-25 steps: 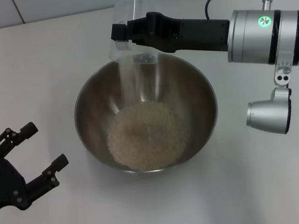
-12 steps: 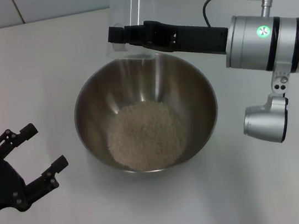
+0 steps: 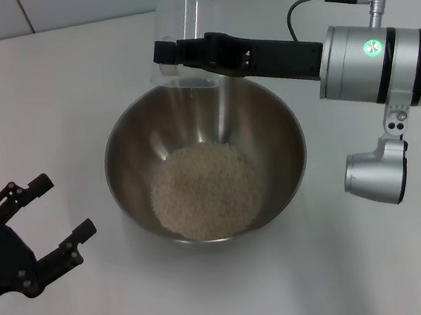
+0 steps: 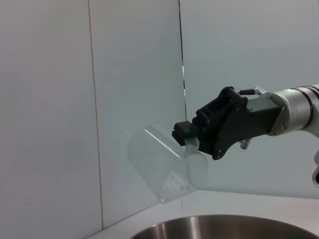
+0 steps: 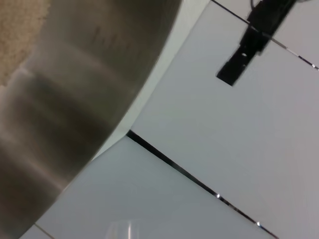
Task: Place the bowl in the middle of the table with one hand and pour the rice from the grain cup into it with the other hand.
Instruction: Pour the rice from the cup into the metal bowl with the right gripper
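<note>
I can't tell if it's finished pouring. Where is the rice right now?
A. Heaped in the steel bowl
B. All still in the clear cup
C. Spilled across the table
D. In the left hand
A: the rice lies heaped in the bowl, while the grain cup in the right hand looks empty.

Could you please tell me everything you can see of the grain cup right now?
The grain cup is small, clear, slightly tapered plastic and looks empty. The right gripper is clamped on it, holding it tipped over in the air above the far rim of the bowl, mouth angled down. Only the gripper touches it.
</note>
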Available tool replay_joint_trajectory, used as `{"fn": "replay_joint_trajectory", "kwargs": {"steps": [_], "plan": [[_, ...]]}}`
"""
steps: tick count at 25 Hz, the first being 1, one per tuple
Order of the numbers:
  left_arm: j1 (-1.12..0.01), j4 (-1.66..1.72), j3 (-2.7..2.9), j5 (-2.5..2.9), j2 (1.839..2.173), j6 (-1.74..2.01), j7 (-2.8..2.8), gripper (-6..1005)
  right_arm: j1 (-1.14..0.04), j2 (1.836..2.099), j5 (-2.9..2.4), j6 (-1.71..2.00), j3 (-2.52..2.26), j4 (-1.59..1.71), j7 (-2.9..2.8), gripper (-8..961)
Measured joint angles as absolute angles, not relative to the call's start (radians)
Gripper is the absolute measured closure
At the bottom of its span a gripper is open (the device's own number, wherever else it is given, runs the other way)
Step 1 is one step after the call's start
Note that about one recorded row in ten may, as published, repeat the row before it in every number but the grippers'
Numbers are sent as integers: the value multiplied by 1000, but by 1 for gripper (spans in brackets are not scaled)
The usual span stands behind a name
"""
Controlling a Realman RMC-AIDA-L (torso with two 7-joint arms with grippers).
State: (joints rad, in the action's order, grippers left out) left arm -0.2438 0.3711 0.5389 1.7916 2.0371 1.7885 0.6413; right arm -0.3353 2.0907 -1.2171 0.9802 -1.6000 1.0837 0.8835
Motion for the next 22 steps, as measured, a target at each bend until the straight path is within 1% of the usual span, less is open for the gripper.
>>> {"fn": "replay_joint_trajectory", "kwargs": {"steps": [3,4,8,13,22], "plan": [[-244,371,539,1792,2037,1789,641,185,-333,2089,-1185,985,-1605,1087,788,939],[-244,371,538,1792,2037,1789,641,185,-327,2088,-1177,998,-1607,1102,644,938],[-245,371,538,1792,2037,1789,642,185,-320,2088,-1177,1012,-1602,1115,426,935],[-252,370,539,1791,2037,1788,643,185,-319,2085,-1153,1021,-1589,1069,163,932],[-262,372,536,1790,2034,1788,644,184,-317,2082,-963,1126,-1513,939,-257,925]]}}
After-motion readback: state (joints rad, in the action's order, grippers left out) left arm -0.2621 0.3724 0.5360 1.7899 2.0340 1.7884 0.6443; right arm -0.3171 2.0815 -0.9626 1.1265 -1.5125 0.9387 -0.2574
